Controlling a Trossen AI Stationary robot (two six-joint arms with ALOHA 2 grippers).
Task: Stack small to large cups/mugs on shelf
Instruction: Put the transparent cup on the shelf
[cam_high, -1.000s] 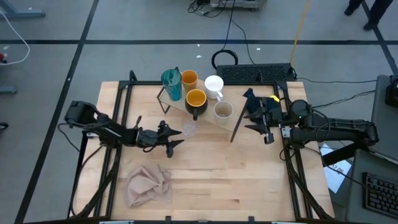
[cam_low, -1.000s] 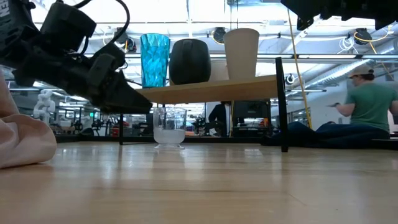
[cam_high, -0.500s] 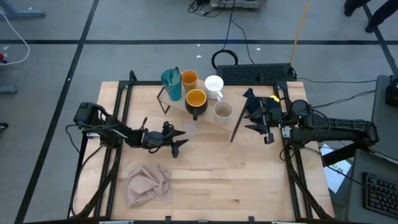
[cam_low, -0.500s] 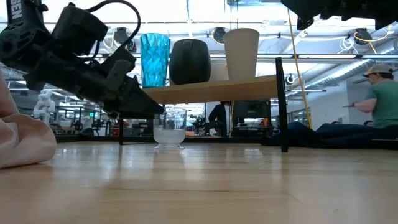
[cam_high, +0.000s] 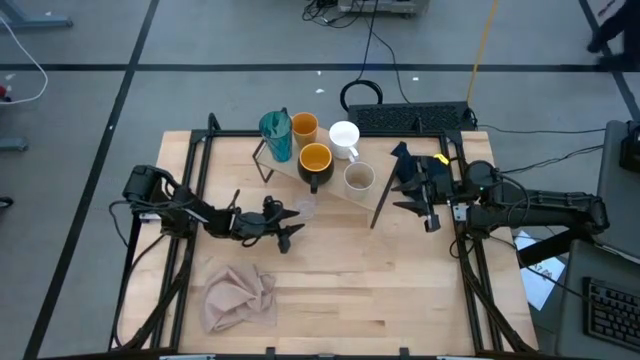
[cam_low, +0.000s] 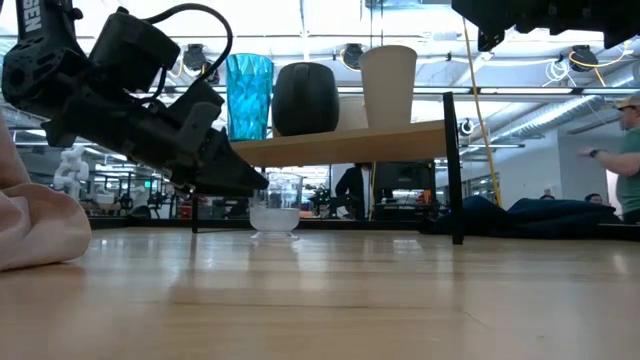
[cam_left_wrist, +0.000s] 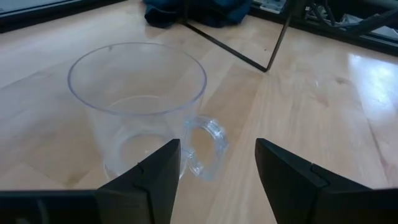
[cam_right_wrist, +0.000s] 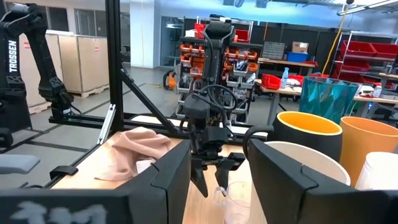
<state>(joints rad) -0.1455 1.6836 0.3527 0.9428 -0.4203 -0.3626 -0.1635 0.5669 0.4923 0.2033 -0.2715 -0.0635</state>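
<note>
A small clear glass mug (cam_left_wrist: 137, 112) stands on its base on the table by the shelf's near edge (cam_high: 304, 207). My left gripper (cam_left_wrist: 217, 171) is open and low beside it, its fingers on either side of the glass handle (cam_left_wrist: 206, 144) without touching. On the wood shelf (cam_low: 400, 140) stand the teal tumbler (cam_high: 276, 135), orange cup (cam_high: 304, 127), white mug (cam_high: 344, 136), black mug with an orange inside (cam_high: 315, 160) and beige cup (cam_high: 359, 178). My right gripper (cam_right_wrist: 214, 180) waits open, raised at the table's right (cam_high: 428, 200).
A pink cloth (cam_high: 240, 298) lies crumpled at the near left. A navy cloth (cam_high: 404, 155) sits at the far right by the shelf's black wire leg (cam_high: 380, 205). A person (cam_low: 630, 150) shows beyond the table. Bare wood lies near and right of centre.
My left gripper has moved toward the table's right, closing on the clear glass mug and sinking slightly, still open. The glass has stayed in place.
</note>
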